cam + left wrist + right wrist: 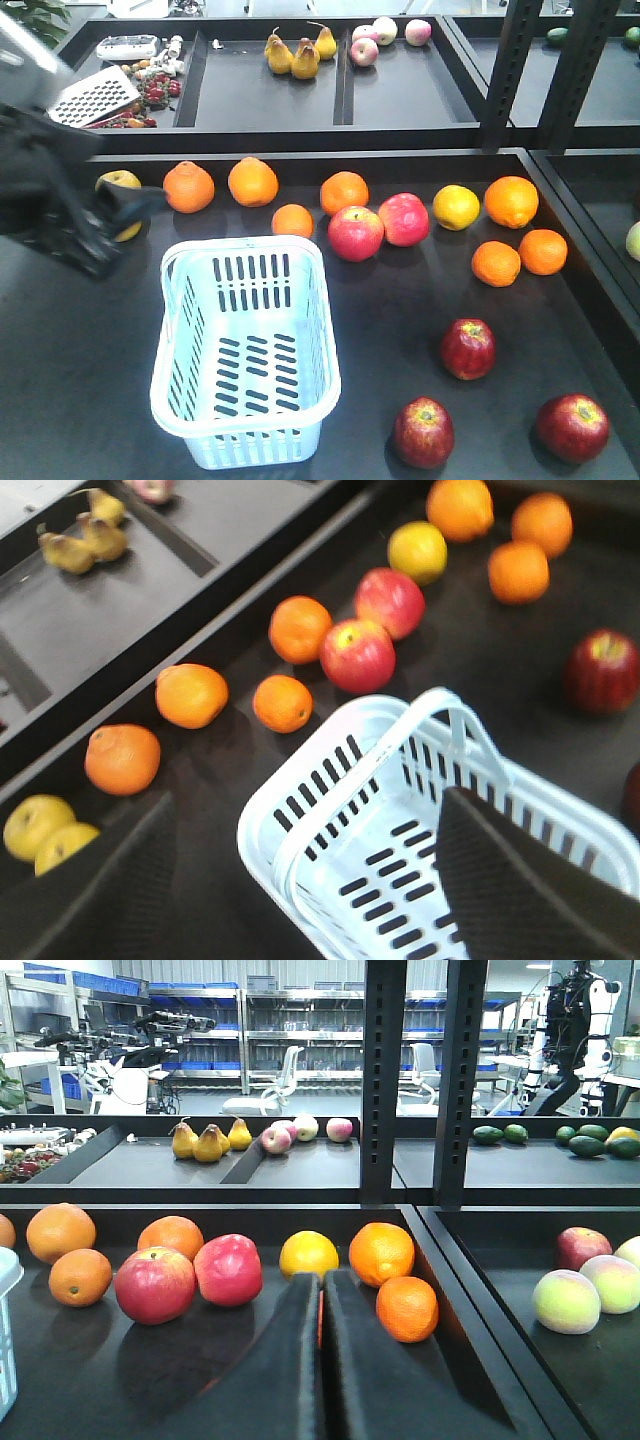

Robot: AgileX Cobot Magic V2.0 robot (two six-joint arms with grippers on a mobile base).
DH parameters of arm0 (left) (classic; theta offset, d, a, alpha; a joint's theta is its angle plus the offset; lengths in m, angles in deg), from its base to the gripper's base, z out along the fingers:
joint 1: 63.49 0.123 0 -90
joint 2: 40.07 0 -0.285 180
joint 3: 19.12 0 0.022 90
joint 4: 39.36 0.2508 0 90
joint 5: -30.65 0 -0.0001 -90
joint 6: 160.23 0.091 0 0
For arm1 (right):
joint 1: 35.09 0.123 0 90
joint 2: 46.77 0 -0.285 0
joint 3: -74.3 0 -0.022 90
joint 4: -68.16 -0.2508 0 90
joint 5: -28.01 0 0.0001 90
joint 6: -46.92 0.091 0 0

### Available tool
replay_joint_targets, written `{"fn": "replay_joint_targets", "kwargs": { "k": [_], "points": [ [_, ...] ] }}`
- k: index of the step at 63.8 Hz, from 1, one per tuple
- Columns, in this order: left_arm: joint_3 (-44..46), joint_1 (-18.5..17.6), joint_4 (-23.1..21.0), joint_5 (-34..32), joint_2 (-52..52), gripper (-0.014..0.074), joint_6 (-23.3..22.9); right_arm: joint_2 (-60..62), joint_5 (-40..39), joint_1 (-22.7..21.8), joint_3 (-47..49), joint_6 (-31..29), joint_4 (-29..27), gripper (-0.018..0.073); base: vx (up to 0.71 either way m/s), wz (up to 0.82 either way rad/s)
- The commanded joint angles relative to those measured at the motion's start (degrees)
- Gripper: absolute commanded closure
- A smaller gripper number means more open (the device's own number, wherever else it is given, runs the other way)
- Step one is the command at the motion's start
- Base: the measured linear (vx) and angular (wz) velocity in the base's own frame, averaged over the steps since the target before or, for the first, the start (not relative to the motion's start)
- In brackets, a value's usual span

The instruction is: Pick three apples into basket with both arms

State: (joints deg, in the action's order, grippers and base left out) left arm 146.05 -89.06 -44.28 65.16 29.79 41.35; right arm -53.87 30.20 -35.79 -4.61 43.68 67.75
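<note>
Three dark maroon apples lie at the front right of the dark table: one [467, 349], one [423, 432] and one [572, 427]. The pale blue-white basket [172, 395] stands empty at front centre-left. My left gripper [125, 210] hovers at the table's left, beyond the basket's far left corner. In the left wrist view it [310, 810] is open and empty above the basket's rim [262, 825], and one maroon apple [603, 670] shows far to the right. My right gripper [322, 1278] is shut and empty, low over the table. No maroon apple shows in its view.
Oranges [189, 186], two pink-red apples [355, 233] and yellow fruit [456, 207] line the table's back. Behind them is a raised tray edge with pears [296, 55]. A black shelf post [512, 70] stands at the back right, and a side bin holds peaches [566, 1300].
</note>
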Motion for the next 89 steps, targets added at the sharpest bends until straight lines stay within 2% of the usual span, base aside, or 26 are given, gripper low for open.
{"fn": "replay_joint_targets", "kwargs": {
  "k": [1, 8, 12, 15, 20, 32, 61, 71, 77, 89],
  "points": [
    [1.7, 0.13, 5.64, -1.12, -4.55, 0.0073, -11.98, 0.57, -3.95, -0.44, -0.69, 0.0, 0.41, 0.0568, 0.0, 0.0],
    [1.7, 0.13, 17.86, 2.31, -9.4, 0.0073, -25.49, 0.57, -3.95, -0.44, -0.69, 0.0, 0.41, 0.0568, 0.0, 0.0],
    [1.7, 0.13, 23.02, 4.9, -11.48, 0.0073, -31.16, 0.57, -3.95, -0.44, -0.69, 0.0, 0.41, 0.0568, 0.0, 0.0],
    [1.7, 0.13, 25.97, 7.18, -13.26, 0.0073, -34.39, 0.57, -3.95, -0.44, -0.69, 0.0, 0.41, 0.0568, 0.0, 0.0],
    [1.7, 0.13, 28.35, 11.11, -16.1, 0.0073, -37.13, 0.57, -3.95, -0.44, -0.69, 0.0, 0.41, 0.0568, 0.0, 0.0],
    [1.7, 0.13, 28.0, 15.45, -21.41, 0.0073, -37.08, 0.57, -3.95, -0.44, -0.69, 0.0, 0.41, 0.0568, 0.0, 0.0],
    [1.7, 0.13, 28.66, 15.79, -24.27, 0.0073, -37.03, 0.57, -5.8, -0.44, 0.22, 0.0, 0.41, 0.0568, 0.0, 0.0],
    [1.7, 0.13, 28.66, 15.79, -24.27, 0.0073, -37.03, -0.21, -0.29, -0.44, 6.03, 1.5, -0.69, 0.0568, 0.0, 0.0],
    [1.7, 0.13, 28.66, 15.79, -24.27, 0.0073, -37.03, -3.42, 4.9, -0.44, 12.61, 1.78, -0.97, 0.0568, 0.0, 0.0],
    [1.7, 0.13, 28.66, 15.79, -24.27, 0.0073, -37.03, -14.86, 26.5, -0.44, 29.1, 1.98, -1.4, 0.0568, 0.0, 0.0]
  ]
}}
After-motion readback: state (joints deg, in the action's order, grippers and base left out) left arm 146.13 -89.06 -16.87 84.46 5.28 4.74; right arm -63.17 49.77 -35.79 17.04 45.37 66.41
